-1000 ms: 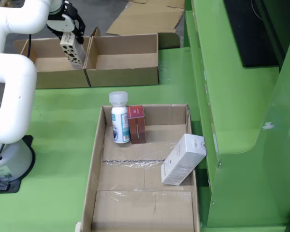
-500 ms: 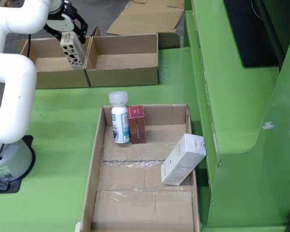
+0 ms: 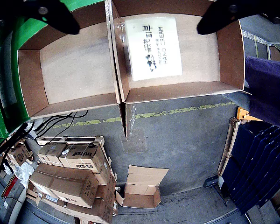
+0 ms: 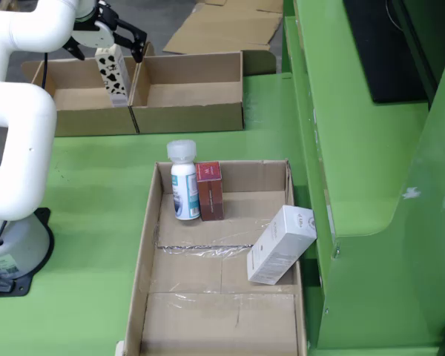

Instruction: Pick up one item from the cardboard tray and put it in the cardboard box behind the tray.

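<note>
I'm looking at the hand cream carton (image 4: 114, 74) standing nearly upright, long axis vertical, inside the left cardboard box (image 4: 63, 104) in the fixed view, tight against the divider wall shared with the right cardboard box (image 4: 189, 93). It's a slim white carton with black blotches; in the wrist view its printed face (image 3: 153, 47) reads "HAND CREAM", text running sideways. I see the gripper (image 4: 104, 37) just above it with its black fingers (image 4: 130, 35) spread wide either side, not pressing the carton, so it's let go. The white, rounded arm (image 4: 18, 111) bends up from its base and reaches over the boxes. Both boxes are plain brown corrugated, open-topped. Nearer me, the cardboard tray (image 4: 147, 259) holds a white bottle (image 4: 184, 182) and a dark red box (image 4: 210, 190), both upright, and a white carton (image 4: 282, 245) leaning on the right wall. Green table (image 4: 96, 193) underneath.
</note>
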`<move>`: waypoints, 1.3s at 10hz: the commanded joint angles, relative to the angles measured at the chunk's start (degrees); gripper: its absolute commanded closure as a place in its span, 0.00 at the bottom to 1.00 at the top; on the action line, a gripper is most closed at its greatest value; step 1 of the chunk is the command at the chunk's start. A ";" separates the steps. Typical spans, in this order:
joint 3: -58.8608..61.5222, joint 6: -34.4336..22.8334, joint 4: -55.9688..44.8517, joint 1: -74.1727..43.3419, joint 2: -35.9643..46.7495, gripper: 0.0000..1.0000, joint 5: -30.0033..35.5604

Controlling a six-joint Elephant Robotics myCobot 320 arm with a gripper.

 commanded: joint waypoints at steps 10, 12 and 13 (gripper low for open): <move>1.58 0.02 0.77 0.28 1.50 0.00 -0.06; 1.58 0.02 0.77 0.28 1.50 0.00 -0.06; 1.58 0.49 -3.86 -1.11 4.44 0.00 1.47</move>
